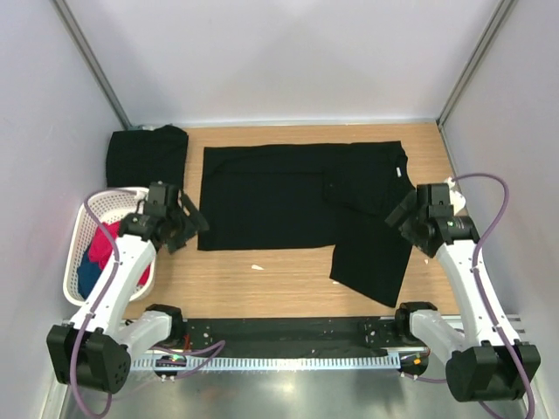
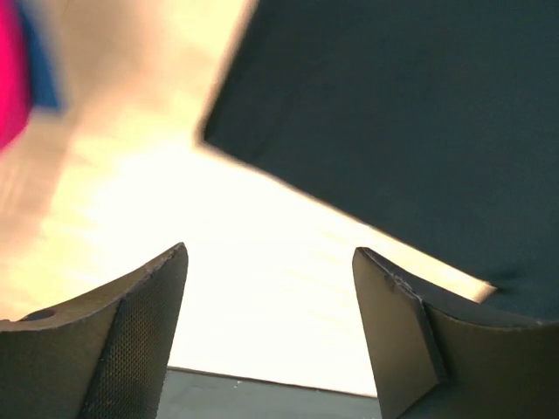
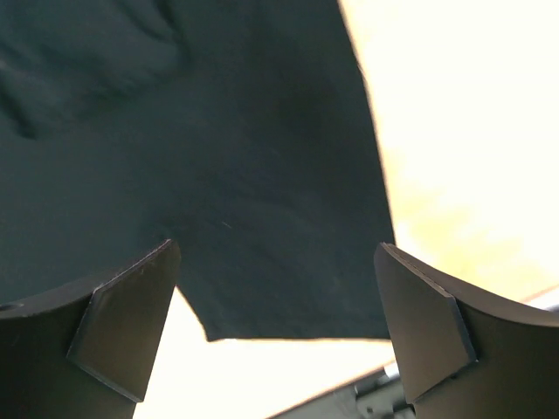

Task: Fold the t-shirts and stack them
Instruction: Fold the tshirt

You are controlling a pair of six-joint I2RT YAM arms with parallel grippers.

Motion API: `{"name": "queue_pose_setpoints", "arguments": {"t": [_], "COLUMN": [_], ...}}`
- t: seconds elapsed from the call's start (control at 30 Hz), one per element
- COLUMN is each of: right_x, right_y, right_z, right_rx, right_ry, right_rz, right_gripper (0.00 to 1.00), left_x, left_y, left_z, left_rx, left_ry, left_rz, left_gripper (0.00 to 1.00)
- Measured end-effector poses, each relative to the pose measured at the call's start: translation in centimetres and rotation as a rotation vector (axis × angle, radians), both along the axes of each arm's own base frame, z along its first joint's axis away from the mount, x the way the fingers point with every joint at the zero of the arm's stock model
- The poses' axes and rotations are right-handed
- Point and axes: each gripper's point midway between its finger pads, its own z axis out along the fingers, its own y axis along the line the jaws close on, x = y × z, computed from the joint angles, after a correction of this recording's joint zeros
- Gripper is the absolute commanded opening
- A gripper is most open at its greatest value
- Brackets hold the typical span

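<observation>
Black t-shirt [image 1: 288, 196]: flat on counter [image 1: 279, 284], right part folded over | second t-shirt [image 1: 146, 153]: folded, far-left corner, likely stack base | left gripper [image 1: 194, 218], right gripper [image 1: 398, 215]: wide, empty, flanking cloth edges for next fold.

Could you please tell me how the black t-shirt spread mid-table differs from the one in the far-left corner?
The middle t-shirt lies spread wide, only partly folded; the corner t-shirt is a compact folded bundle. The middle t-shirt covers far more of the table than the corner t-shirt. Both are plain black cloth.
</observation>
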Motion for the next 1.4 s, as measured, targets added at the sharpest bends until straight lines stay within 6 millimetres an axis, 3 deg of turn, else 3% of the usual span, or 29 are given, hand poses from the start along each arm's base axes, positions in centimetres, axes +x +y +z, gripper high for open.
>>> {"name": "queue_pose_setpoints", "arguments": {"t": [0.1, 0.2, 0.4, 0.63, 0.9, 1.4], "right_x": [-2.5, -3.3, -3.3, -3.3, -3.6, -4.9], "right_y": [0.0, 0.0, 0.0, -0.7, -1.9, -3.4], "right_z": [-2.2, -3.4, -5.4, -5.8, -5.5, -5.9], "right_rx": [0.024, 0.037, 0.046, 0.009, -0.068, -0.096], "right_ry": [0.064, 0.112, 0.214, 0.272, 0.345, 0.41], "right_rz": [-0.055, -0.094, -0.134, -0.153, -0.163, -0.22], "right_gripper": [1.0, 0.98, 0.98, 0.96, 0.96, 0.98], "left_x": [-2.7, -3.4, -1.6, -0.1, 0.6, 0.6], "left_y": [0.9, 1.7, 2.7, 2.7, 2.4, 2.2], "left_z": [-4.1, -5.6, -7.4, -11.0, -12.6, -13.8], "left_rx": [0.0, 0.005, 0.041, 0.078, 0.081, 0.08], "left_ry": [0.092, 0.102, 0.094, 0.184, 0.209, 0.234], "left_rz": [0.093, 0.182, 0.284, 0.287, 0.282, 0.272], "left_gripper": [0.7, 0.67, 0.57, 0.52, 0.49, 0.2]}}
